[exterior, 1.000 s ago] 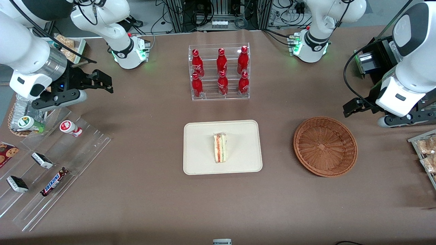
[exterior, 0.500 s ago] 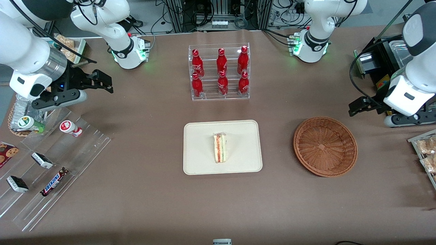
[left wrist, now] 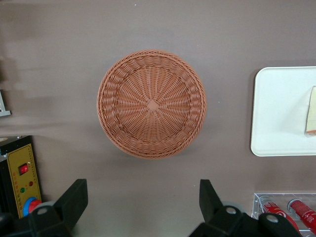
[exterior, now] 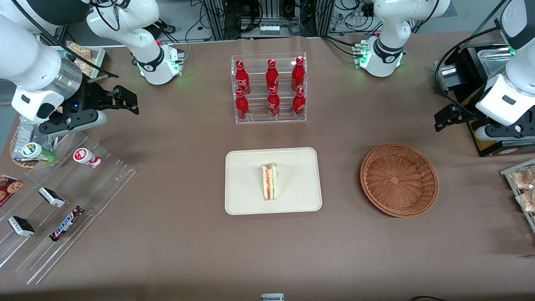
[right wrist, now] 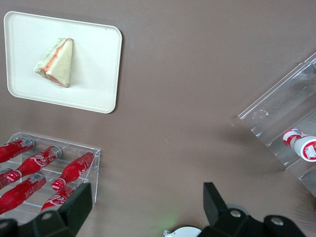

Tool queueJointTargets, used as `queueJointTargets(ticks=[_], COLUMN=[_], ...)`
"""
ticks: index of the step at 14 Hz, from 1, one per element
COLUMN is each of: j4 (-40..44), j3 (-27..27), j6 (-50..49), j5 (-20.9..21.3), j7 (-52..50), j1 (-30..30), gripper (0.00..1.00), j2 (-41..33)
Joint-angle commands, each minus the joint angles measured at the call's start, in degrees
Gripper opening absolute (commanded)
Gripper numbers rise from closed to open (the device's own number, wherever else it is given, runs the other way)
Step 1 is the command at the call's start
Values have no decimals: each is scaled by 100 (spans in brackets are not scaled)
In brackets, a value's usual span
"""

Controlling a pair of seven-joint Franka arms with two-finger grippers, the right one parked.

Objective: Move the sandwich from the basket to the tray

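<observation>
Hovering above the desk (exterior: 376,251) at the working arm's end, my jaws (exterior: 444,117) hang spread wide with nothing between them, up off the surface and farther from the front camera than the basket (exterior: 399,179). In my wrist view the two dark fingers (left wrist: 74,197) stand well apart, with bare desk and the basket (left wrist: 151,103) showing past them. The basket holds nothing; its woven floor is in plain sight. The sandwich (exterior: 270,181) lies on the tray (exterior: 246,167), about at the tray's middle, its striped cut edge turned upward. In the front view the tray sits at roughly nine o'clock from the basket, the two apart with brown desk between them. My wrist view catches only the tray's (left wrist: 276,108) nearest end and a sliver of the sandwich (left wrist: 311,113). A clear rack of red bottles (exterior: 269,88) stands at twelve o'clock from the tray, farther from the front camera.
</observation>
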Motion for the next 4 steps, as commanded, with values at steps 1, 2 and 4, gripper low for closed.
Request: queueJointTargets(ticks=[1, 2, 4], j4=[17, 17, 8], j3=[-82, -82, -91], j6=[-139, -183, -219], j5=[74, 74, 57], j7=[84, 75, 66], j1=[80, 71, 54], gripper=[100, 100, 100], j2=[-75, -84, -58])
